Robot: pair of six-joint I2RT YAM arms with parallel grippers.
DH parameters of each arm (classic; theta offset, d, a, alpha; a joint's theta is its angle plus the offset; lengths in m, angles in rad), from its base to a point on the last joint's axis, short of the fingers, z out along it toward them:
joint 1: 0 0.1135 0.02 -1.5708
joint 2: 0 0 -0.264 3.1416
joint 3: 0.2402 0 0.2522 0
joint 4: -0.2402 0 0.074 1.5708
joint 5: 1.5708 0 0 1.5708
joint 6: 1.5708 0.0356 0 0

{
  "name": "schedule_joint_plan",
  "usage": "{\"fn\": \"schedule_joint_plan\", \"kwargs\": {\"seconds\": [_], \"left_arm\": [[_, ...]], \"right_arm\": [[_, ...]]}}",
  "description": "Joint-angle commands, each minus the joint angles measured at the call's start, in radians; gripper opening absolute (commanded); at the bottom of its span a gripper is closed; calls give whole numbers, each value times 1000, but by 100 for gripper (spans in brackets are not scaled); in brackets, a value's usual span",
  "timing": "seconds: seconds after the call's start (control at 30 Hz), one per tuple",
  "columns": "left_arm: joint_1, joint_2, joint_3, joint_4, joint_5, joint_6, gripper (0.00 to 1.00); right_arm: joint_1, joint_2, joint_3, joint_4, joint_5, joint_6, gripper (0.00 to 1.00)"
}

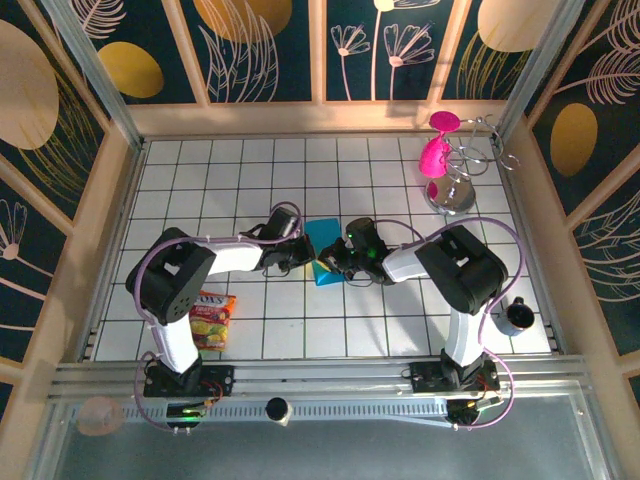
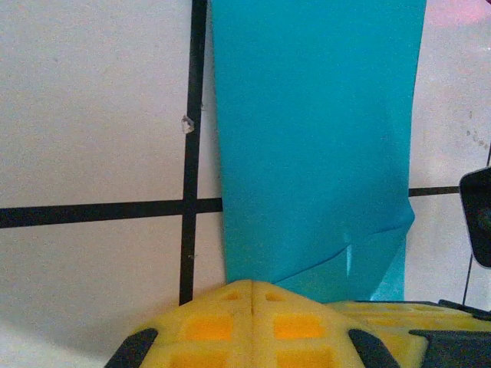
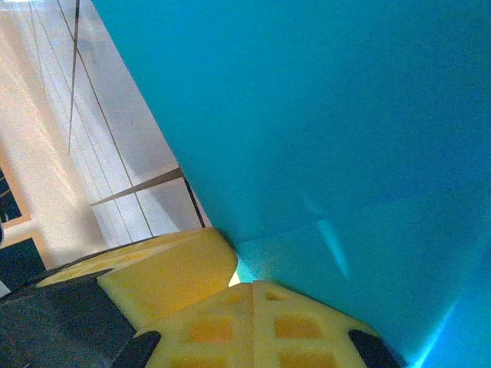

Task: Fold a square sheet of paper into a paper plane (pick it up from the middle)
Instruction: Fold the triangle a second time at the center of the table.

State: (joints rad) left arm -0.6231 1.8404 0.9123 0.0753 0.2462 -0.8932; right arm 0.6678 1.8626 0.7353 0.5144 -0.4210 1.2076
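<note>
White tiles with dark grid lines cover the worktop point(image 1: 200, 180), which is walled by dark flower-patterned panels. Toward the near left corner lies a red-and-yellow snack packet point(image 1: 212, 318), well apart from the work.

The left arm point(image 1: 215, 262) reaches in to the middle of the worktop. The left jaws are together, and their yellow fingertips point(image 2: 211, 326) sit at the near end of the sheet of paper point(image 1: 324, 240). From the left wrist the paper point(image 2: 314, 138) reads as a long narrow strip lying flat on the tiles. One corner flap is lifted and wrinkled just beside the fingertips. Whether a layer is nipped between the fingertips I cannot tell.

The right arm point(image 1: 450, 262) comes in from the other side. The right jaws are also together, with their fingertips point(image 3: 291, 322) against the paper point(image 3: 322, 115) where a faint crease crosses it, close to the left arm's yellow finger point(image 3: 169, 272). Pink goblets point(image 1: 436, 150) hang on a rack in the far right corner.

I judge this an early fold. The sheet looks doubled over, with no pointed nose formed yet. The next move likely calls for one set of jaws to pin the paper. The other should then press along the crease and flatten the raised flap without dragging the thin sheet askew.
</note>
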Motion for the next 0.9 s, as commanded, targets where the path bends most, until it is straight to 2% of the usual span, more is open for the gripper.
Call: {"fn": "schedule_joint_plan", "kwargs": {"seconds": [0.0, 0.2, 0.37, 0.6, 0.87], "left_arm": [[-8, 28, 19, -95, -49, 31, 0], [-8, 35, 28, -126, -65, 49, 0], [-8, 35, 39, -127, -61, 57, 0], [-8, 39, 54, -136, -58, 65, 0], [-7, 45, 85, -149, -66, 72, 0]], "right_arm": [[-2, -56, -7, -30, -19, -10, 0], [-36, -152, -4, -78, -6, -120, 0], [-39, -124, 22, -160, 1, -221, 0], [-40, -69, 57, -191, 2, -258, 0], [-42, -48, 42, -242, 68, -245, 0]]}}
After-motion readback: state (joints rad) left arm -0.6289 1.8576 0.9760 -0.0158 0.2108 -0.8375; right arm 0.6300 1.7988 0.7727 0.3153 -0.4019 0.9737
